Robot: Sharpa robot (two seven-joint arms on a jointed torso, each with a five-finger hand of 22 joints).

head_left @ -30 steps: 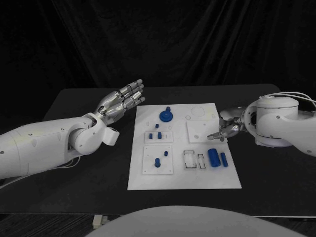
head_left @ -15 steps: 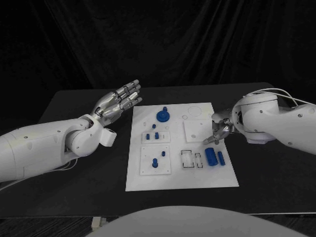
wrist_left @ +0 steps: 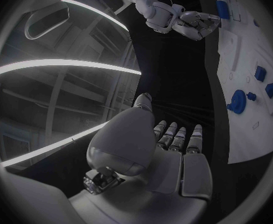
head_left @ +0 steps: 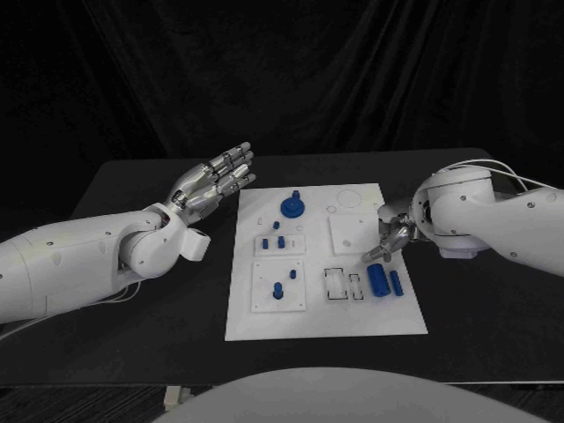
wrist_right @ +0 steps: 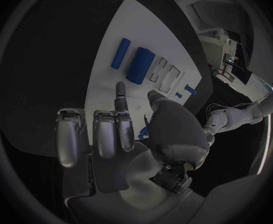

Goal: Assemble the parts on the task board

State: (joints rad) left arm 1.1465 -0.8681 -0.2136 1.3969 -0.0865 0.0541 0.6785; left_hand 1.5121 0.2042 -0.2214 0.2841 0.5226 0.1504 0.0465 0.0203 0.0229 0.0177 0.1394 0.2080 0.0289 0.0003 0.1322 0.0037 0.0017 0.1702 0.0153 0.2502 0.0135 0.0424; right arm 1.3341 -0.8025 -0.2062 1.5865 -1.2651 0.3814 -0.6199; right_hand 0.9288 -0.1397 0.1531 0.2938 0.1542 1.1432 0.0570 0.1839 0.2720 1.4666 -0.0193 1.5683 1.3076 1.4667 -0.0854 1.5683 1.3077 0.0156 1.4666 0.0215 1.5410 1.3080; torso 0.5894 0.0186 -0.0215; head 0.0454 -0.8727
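White board (head_left: 327, 326) sits mid-table; we hold our left hand (head_left: 215, 182) open off its left edge, our right hand (head_left: 394, 236) empty, fingers apart, over its right edge.

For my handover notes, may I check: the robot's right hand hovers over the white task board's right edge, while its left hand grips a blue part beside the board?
Not quite. In the head view the left hand holds nothing; its fingers are spread, raised beside the white task board. The right hand is over the board's right edge, as you said.
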